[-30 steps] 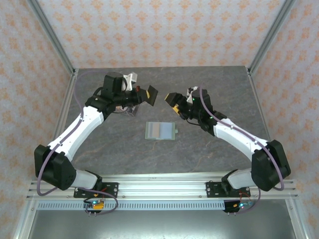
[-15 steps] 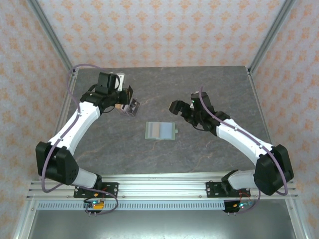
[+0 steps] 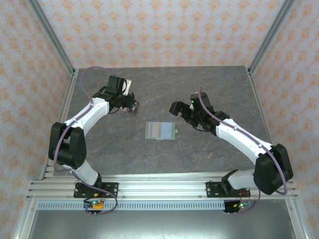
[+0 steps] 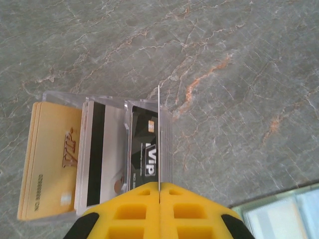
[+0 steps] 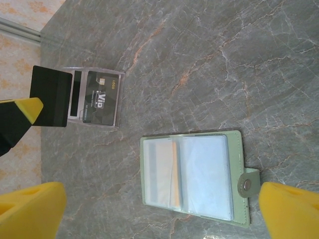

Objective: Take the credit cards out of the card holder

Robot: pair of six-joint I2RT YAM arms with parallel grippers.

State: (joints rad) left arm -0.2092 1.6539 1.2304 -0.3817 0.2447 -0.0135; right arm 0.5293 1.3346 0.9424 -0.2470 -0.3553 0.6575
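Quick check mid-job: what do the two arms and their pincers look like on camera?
The left arm and right arm have white link shells with black joint housings, and a grey-purple cable loops along each. The left pincer and right pincer are black with yellow fingers. The left's show moulded rectangular recesses.

Grey marble-pattern tabletop (image 3: 199,149), orange-brown veins, spans enclosure floor. Small clear stepped acrylic stand (image 5: 97,124) rests on it, left-rear of centre, well apart from walls. Pale wall panels (image 3: 159,30), orange floral print, on three sides. Slanted aluminium corner post (image 3: 52,35) at each rear corner. Slotted aluminium rail (image 3: 159,185) along near edge.
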